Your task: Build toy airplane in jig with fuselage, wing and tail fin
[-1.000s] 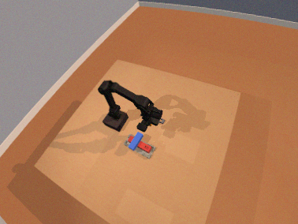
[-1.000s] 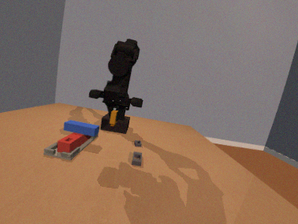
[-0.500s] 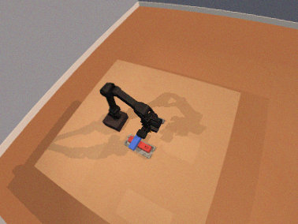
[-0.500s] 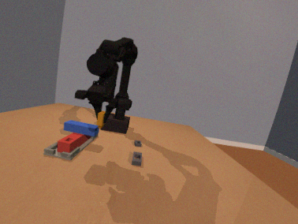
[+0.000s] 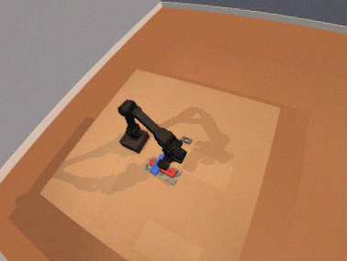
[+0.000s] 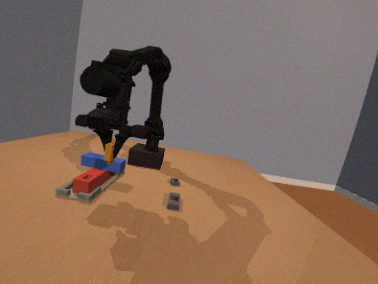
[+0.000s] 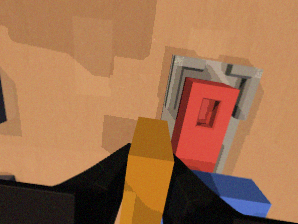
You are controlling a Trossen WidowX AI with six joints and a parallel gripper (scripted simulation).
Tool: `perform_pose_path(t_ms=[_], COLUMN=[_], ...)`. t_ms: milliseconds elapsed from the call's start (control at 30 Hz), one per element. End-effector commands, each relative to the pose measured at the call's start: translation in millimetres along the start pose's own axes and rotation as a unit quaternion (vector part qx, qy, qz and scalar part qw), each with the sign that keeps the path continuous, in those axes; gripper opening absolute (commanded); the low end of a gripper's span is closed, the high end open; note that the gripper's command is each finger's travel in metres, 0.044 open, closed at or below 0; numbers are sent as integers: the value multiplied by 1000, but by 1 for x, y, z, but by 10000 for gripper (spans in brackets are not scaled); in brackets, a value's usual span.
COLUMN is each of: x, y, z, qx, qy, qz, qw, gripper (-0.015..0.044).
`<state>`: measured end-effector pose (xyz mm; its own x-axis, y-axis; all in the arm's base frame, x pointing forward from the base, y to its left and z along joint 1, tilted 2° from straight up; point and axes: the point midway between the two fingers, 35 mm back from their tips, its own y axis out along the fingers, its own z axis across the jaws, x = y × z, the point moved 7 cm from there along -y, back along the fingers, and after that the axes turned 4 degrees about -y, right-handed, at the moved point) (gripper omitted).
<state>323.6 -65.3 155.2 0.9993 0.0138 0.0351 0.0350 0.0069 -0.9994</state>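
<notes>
We've got the gripper (image 5: 162,164) (image 6: 109,151) (image 7: 147,152) nearly closed on the blocky orange tail fin (image 6: 109,154) (image 7: 150,137), its end past the tips; matte red fuselage (image 5: 171,172) (image 6: 92,181) (image 7: 200,145) in the grey cradle (image 5: 173,181) (image 6: 65,192) (image 7: 250,80), blue wing (image 5: 156,165) (image 6: 90,160) (image 7: 237,188) across it, inboard of the worktop's (image 5: 239,124) (image 6: 310,250) (image 7: 130,90) base-side edge; we can't see the fin's tab

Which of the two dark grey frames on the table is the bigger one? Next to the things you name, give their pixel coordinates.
The dark grey rectangular frame (image 6: 174,205) closer to the viewer in the exterior view; the other, a small grey frame (image 6: 174,183), lies nearer the black arm's base (image 6: 159,164).
</notes>
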Motion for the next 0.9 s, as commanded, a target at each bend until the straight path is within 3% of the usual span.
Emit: perform_pose_path(t_ms=[0, 533, 633, 867], x=[3, 6, 6, 6], y=[3, 14, 14, 14], z=[-12, -58, -58, -58], qx=[2, 5, 5, 5], qy=[0, 7, 7, 7], qz=[0, 1, 1, 1], qw=[1000, 1000, 1000, 1000], gripper=[0, 0, 65, 65])
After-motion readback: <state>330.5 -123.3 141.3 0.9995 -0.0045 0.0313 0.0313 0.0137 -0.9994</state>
